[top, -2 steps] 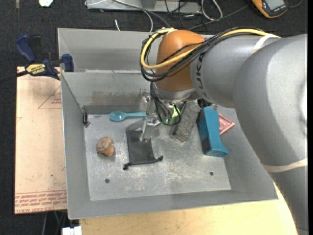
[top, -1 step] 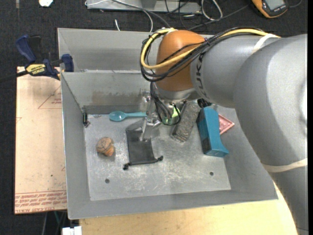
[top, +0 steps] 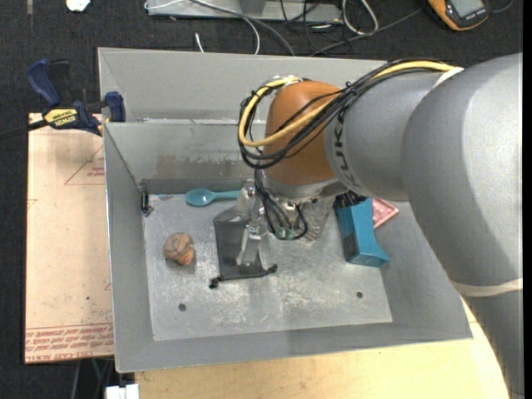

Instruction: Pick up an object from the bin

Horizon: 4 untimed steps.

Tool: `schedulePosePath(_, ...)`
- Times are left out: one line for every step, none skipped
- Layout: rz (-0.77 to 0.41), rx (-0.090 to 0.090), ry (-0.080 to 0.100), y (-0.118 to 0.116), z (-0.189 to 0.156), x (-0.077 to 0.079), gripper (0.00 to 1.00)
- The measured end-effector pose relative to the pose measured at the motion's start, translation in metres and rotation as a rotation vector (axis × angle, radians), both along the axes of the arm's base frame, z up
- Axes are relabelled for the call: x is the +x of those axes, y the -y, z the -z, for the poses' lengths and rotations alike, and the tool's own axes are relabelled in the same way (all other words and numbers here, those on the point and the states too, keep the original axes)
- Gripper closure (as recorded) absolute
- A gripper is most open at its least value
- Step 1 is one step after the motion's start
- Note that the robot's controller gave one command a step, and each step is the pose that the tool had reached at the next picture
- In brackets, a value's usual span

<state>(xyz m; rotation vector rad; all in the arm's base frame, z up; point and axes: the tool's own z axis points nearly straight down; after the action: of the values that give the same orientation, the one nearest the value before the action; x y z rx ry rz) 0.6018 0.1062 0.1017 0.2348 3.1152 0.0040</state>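
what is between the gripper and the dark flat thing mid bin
Nothing visible. The gripper is right over the dark flat thing; brown lump, teal spoon and blue box lie off to the sides.

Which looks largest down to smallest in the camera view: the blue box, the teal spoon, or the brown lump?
1. blue box
2. brown lump
3. teal spoon
The spoon is longer than the lump but much thinner, so the last two are close.

The arm (top: 449, 140) reaches in from the right, orange-covered wrist (top: 299, 135) pointing down.
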Motion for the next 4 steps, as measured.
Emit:
schedulePosePath(0.031,0.002,0.0,0.002,0.0,-0.016,0.0)
schedulePosePath(0.021,0.001,-0.001,-0.006,0.012,-0.036,0.0)
schedulePosePath(0.093,0.004,0.004,-0.014,0.028,-0.059,1.0)
schedulePosePath(0.093,0.004,0.004,-0.014,0.028,-0.059,1.0)
